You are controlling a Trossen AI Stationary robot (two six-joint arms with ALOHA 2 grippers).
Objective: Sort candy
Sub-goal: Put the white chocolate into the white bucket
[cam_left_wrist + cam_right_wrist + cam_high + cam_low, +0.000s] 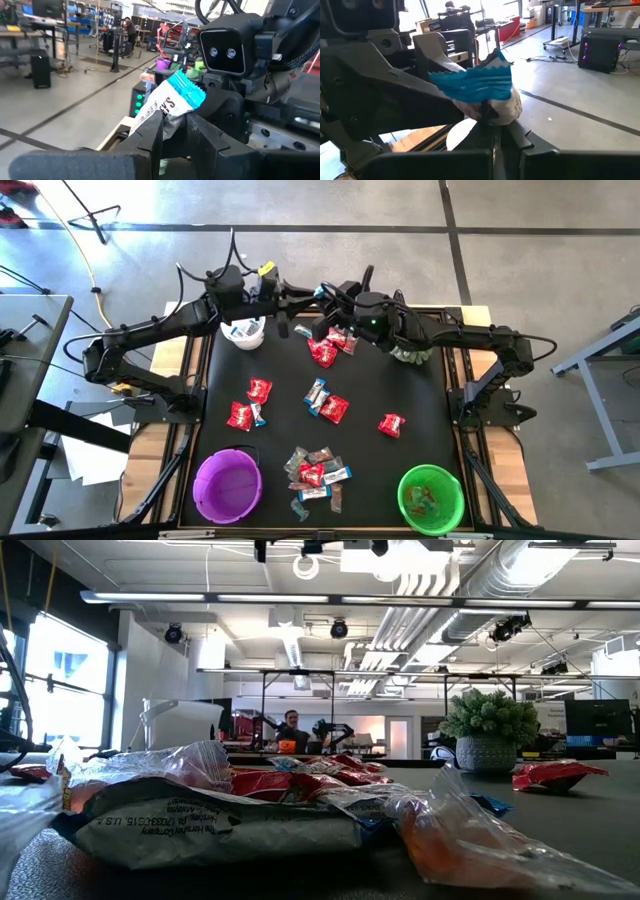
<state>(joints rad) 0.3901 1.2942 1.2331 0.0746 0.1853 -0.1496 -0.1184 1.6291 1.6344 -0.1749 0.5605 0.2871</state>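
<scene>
From above, both arms meet at the upper middle of the frame over the black table, while loose candy lies scattered mid-frame and more is heaped at the bottom between the purple bowl and green bowl. In the left wrist view, the left hand is partly closed on a blue-and-white mini bar, raised off the table, probably for a handover. In the right wrist view, the right hand is shut tight, pinching the same bar's other end, so both hands grip it at once.
</scene>
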